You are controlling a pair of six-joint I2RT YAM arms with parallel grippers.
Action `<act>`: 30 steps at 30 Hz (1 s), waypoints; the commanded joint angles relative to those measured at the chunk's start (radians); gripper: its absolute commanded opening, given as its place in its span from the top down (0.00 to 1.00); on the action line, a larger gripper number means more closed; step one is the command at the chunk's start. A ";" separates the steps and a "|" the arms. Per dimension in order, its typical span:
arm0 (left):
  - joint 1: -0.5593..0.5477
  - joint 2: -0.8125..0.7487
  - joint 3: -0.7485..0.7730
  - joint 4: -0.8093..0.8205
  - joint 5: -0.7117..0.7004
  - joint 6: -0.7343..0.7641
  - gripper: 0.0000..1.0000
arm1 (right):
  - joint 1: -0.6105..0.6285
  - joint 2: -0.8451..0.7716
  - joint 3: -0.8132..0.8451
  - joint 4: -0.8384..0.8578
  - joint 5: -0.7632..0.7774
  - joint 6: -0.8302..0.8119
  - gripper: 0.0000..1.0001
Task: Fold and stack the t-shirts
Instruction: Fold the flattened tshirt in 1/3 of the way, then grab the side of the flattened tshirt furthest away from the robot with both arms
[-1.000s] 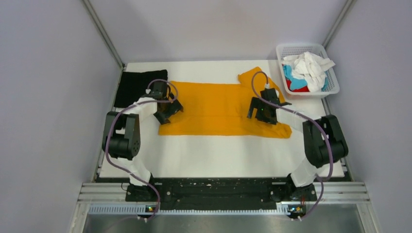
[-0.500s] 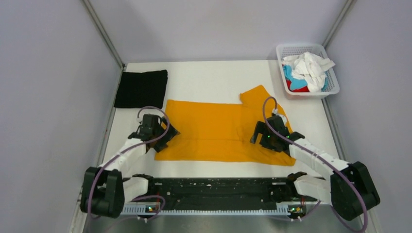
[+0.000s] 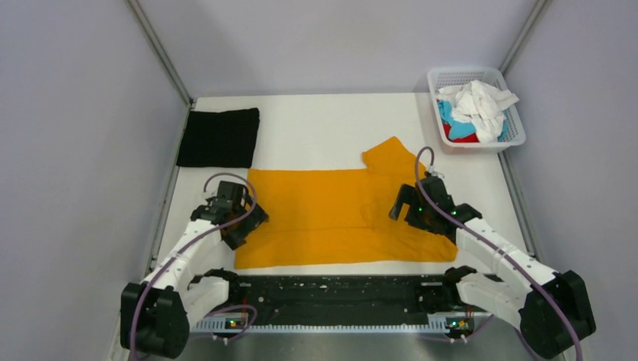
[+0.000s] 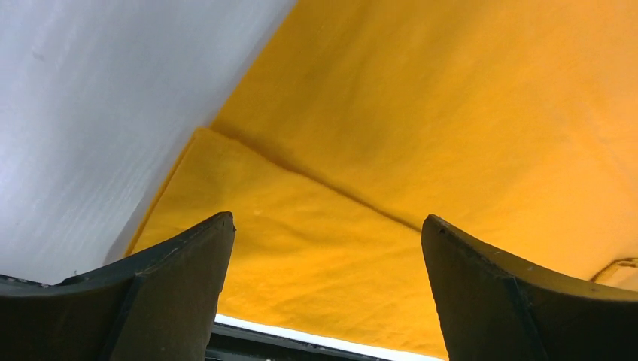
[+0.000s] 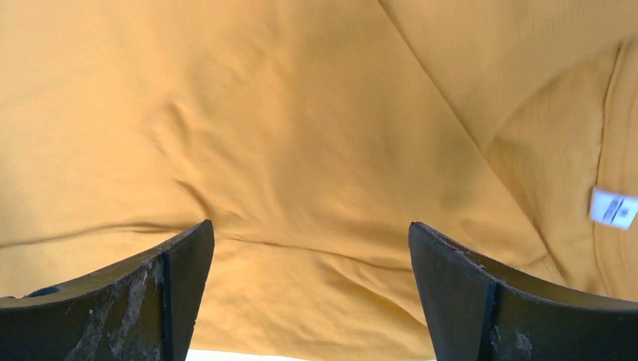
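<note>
1. Mustard-orange t-shirt is lying flat on the table, toward the near side. Its long axis is running L–R, w/ the neck end and white label to the robot's right and the hem end to its left. One sleeve is sticking out toward the far side.
2. Left gripper is sitting over the hem end, at the shirt's left edge. Its jaws are standing spread apart w/ bare cloth betw. them in the wrist view, so it is gripping nothing.
3. Right gripper is hanging over the shoulder/neck end. Its jaws are likewise spread and pinching nothing. Whether the tips are pressing on the cloth cannot be told.
4. Key relation: each arm is sitting nearer its own end of the long axis. A lengthwise fold is therefore prob. calling for both pincers to be closing on one long edge together.
5. Folded black t-shirt is lying at the far-left corner, well apart, and is prob. serving as the stack base.
6. White, blue and red shirts are sitting bunched in the basket, far right.
</note>
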 commanded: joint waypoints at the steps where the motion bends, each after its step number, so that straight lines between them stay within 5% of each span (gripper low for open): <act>1: 0.001 0.089 0.203 -0.020 -0.125 0.059 0.01 | 0.010 0.015 0.179 0.057 0.072 -0.081 0.01; 9: 0.047 0.475 0.554 -0.011 -0.279 0.205 0.04 | -0.007 0.261 0.416 0.128 0.193 -0.206 0.01; 17: 0.075 0.837 0.860 0.019 -0.246 0.292 0.31 | -0.056 0.453 0.551 0.145 0.165 -0.252 0.01; 30: 0.078 1.045 0.978 -0.033 -0.269 0.281 0.47 | -0.127 0.558 0.575 0.191 0.089 -0.245 0.01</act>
